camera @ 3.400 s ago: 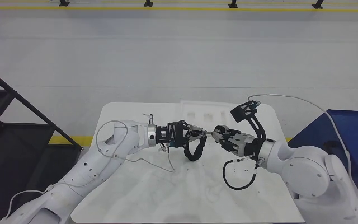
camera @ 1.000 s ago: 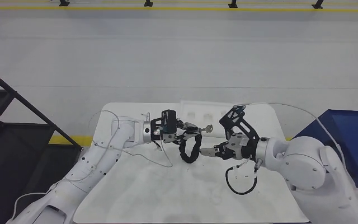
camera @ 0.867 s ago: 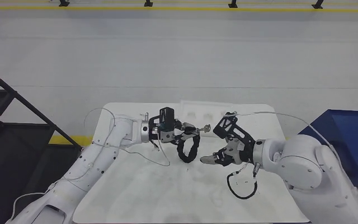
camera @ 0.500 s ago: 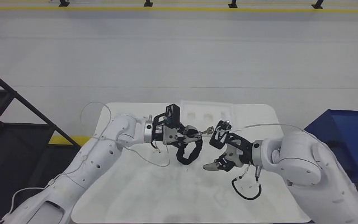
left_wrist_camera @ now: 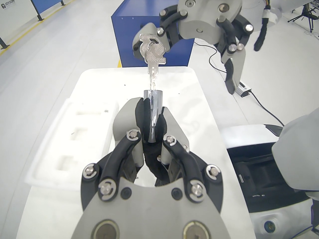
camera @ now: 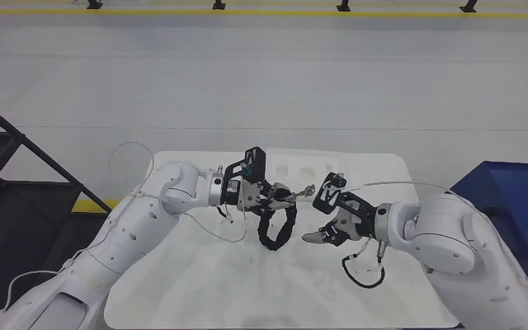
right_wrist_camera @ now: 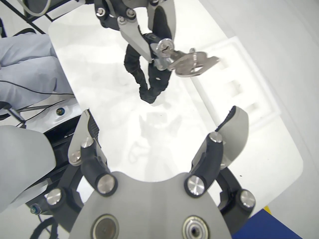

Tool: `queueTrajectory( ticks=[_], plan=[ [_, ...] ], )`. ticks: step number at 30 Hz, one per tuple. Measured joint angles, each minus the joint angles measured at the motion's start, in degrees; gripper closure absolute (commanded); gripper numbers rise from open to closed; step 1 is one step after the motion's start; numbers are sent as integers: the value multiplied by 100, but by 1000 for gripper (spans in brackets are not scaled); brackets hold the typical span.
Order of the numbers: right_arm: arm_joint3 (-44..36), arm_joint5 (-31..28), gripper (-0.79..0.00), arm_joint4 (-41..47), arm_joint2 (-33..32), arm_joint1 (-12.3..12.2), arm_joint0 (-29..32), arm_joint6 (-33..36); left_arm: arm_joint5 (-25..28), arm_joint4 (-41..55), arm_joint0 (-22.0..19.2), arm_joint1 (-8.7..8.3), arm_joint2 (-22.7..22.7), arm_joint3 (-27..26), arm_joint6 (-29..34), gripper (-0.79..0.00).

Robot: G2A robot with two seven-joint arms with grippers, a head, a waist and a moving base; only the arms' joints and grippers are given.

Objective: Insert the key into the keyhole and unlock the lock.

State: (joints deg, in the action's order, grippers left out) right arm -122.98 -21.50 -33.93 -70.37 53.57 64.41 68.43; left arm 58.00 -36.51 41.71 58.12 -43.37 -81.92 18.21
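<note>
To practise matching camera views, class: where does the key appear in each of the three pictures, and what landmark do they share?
Top view: key mid-picture, jutting from the lock.
Left wrist view: key sticks out of the lock held in the left pincer.
Right wrist view: key juts from the lock's chrome end.
Shared landmark: white foam tray.

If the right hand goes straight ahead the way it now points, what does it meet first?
Probably the lock's black cable loop below the left hand; depth is unclear, maybe the table first.
</note>
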Motion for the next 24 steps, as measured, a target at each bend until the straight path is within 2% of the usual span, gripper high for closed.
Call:
queueTrajectory(
  ticks=[6,10,18,24],
  plan=[
    [-90,-630,-785,-218,157,-19,-1,-244,-15,190,-17,9,51,60,253,0],
    [-183,-818,-785,-525,370,-8,-52,-428,-59,304,-68,46,122,54,399,0],
    [-146,-793,-785,-805,739,15,-153,-422,-65,380,-143,112,200,105,516,0],
    [-170,-664,-785,-784,781,11,-214,-361,-64,258,-133,135,152,125,462,0]
  ],
)
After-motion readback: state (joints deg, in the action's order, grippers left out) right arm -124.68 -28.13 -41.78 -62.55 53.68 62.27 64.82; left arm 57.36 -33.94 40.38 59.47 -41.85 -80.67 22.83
